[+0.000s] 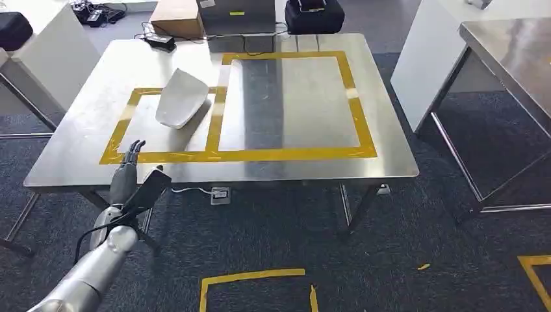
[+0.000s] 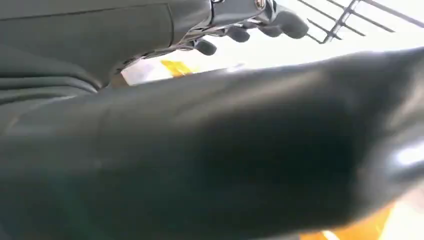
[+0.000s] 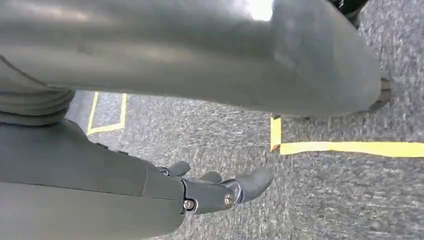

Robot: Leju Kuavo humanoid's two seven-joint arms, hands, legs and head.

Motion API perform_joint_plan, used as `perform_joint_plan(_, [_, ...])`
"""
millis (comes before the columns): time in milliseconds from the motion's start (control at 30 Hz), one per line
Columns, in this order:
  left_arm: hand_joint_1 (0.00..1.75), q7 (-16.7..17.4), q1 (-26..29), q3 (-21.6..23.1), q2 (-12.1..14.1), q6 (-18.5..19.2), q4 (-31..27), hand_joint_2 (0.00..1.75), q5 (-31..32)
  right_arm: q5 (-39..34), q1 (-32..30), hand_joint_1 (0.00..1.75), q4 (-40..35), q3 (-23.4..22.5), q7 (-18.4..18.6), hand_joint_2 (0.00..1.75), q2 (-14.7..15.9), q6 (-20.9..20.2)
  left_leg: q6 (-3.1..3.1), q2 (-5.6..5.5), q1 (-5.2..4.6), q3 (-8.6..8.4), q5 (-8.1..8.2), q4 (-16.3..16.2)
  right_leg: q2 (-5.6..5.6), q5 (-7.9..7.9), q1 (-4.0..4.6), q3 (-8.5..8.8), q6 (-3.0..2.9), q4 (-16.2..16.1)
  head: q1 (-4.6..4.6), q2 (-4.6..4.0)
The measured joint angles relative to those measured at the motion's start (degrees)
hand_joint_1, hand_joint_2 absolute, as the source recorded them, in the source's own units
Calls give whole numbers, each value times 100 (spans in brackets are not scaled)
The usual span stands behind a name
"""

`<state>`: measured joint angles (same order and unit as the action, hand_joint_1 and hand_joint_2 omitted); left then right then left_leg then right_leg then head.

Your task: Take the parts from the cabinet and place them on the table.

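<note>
head view looks down on a steel table (image 1: pixel 305 166) marked with yellow tape (image 1: pixel 260 155) in two joined rectangles, a small one on the left and a large one on the right. a pale grey curved part (image 1: pixel 182 99) lies inside the small rectangle, its far end tilted up and its right corner just beside the strip that divides the two. it rests on the table, apart from both hands.

the left hand (image 1: pixel 130 172) reaches up from below at the near left edge of the table. its fingers (image 1: pixel 134 151) are stretched out straight, close together, with tips over the near tape strip; the thumb sticks out to the right. it holds nothing. left wrist view shows the same dark fingers (image 2: pixel 260 22) extended against a bright surface, with a blurred dark bulk of the hand across most of the picture and a bit of yellow behind.

right wrist view shows the right hand (image 3: pixel 210 192) hanging over dark grey carpet (image 3: pixel 325 200), fingers (image 3: pixel 252 181) loosely extended and slightly bent, nothing in them. yellow floor tape (image 3: pixel 350 148) runs across the carpet near it.

beyond the table sit a cardboard box (image 1: pixel 177 18), a dark case (image 1: pixel 314 16) and some cables (image 1: pixel 97 13). another steel table (image 1: pixel 513 58) stands to the right, well apart.
</note>
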<state>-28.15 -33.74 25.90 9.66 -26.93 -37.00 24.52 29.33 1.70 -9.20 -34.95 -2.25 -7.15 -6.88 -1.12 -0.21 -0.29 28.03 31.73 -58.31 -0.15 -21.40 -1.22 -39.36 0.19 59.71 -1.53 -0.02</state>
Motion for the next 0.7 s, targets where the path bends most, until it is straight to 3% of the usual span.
perform_joint_plan(67, [0, 20, 31, -2, 35, 4, -24, 0, 2, 0, -7, 0, 2, 0, 4, 0, 0, 0, 109, 4, -14, 64, -87, -1, 6, 133, 8, 0, 98, -100, -33, 0])
perform_joint_plan(100, [0, 20, 38, -2, 35, 7, -33, 0, 4, 0, -18, 0, 2, -2, 7, 0, 0, 0, 177, 37, 32, 123, -196, 43, 18, 90, -24, -47, 122, -70, -44, 0])
perform_joint_plan(133, [0, 22, 46, -2, 33, 13, -52, 0, 7, 0, -21, 0, 2, -2, 13, 0, 2, 0, 227, 43, 28, 177, -279, 46, 24, -229, -13, -126, 142, 68, -37, 0])
perform_joint_plan(200, [0, 22, 68, -2, 37, 11, -70, 0, 7, 2, -32, 0, 2, -2, 18, 0, 4, 0, 264, 43, 21, 378, -438, 40, 23, -979, -12, -314, 189, 811, -17, 0])
perform_joint_plan(233, [0, 22, 95, -4, 41, -15, -74, 0, 7, 0, -29, 0, 2, -2, 17, 0, 9, 11, 273, 44, 9, 471, -509, 34, 23, -1203, -6, -393, 204, 1240, -17, 0])
perform_joint_plan(267, [0, 17, 145, -11, 44, -61, -92, 0, 4, -4, -27, 0, 2, -2, 17, 0, 11, 35, 270, 49, 0, 572, -578, 21, 23, -1250, 5, -419, 206, 1597, -15, 0])
perform_joint_plan(300, [0, 13, 217, -31, 50, -112, -131, 0, -20, -7, -27, 0, 2, -7, 17, 0, 13, 61, 264, 51, -5, 670, -643, 2, 23, -1121, 13, -351, 199, 1720, -11, 0])
perform_joint_plan(333, [0, 9, 304, -70, 63, -184, -184, 0, -31, -7, -28, 0, 2, -9, 13, 0, 15, 79, 254, 59, -8, 764, -700, -21, 23, -907, 23, -158, 180, 1598, -11, 0])
perform_joint_plan(367, [0, 35, 396, -98, 68, -293, -258, 0, -17, -4, -30, 0, 2, -11, -2, 0, 17, 87, 242, 65, -10, 854, -752, -46, 23, -717, 37, 152, 149, 1249, -11, 0])
perform_joint_plan(400, [0, 70, 474, -118, 81, -382, -347, 0, 9, -2, -27, 0, 2, -13, -17, 0, 20, 92, 225, 65, -11, 930, -799, -73, 23, -669, 51, 528, 113, 771, -11, 0])
perform_joint_plan(433, [0, 107, 552, -144, 79, -400, -444, 0, 18, -2, -8, 0, -2, -15, -33, 0, 28, 90, 205, 74, -6, 972, -837, -107, 25, -916, 72, 880, 58, 238, -13, 0])
perform_joint_plan(467, [0, 138, 629, -177, 87, -415, -560, 0, 39, 0, 2, 0, -4, -17, -57, 0, 28, 87, 168, 74, -25, 1004, -873, -131, 26, -1040, 114, 1066, 8, -99, -15, 0])
perform_joint_plan(567, [0, 269, 798, -221, 94, -523, -800, 0, 260, 9, 15, 0, -4, -31, -96, 0, 26, 70, 65, 76, -3, 984, -1039, -34, 25, -918, 129, 964, -111, -87, 11, 0])
perform_joint_plan(600, [0, 278, 843, -243, 105, -676, -865, 0, 371, 13, 14, 0, -2, -33, -105, 0, 18, 68, 36, 62, -10, 1024, -1079, -37, -1, -809, 67, 922, -165, -160, 18, 0])
perform_joint_plan(633, [0, 280, 873, -258, 109, -884, -912, 0, 488, 20, 37, 0, -2, -35, -118, 0, 17, 68, 2, 34, -2, 1089, -848, -126, -16, -733, 68, 859, -198, -168, 11, 0])
perform_joint_plan(700, [0, 275, 875, -352, 114, -1224, -1043, 0, 783, 28, 32, 0, -4, -37, -131, 0, 20, 72, -75, 27, 37, 1262, -91, -796, -17, -576, 64, 685, -220, -170, -17, 0])
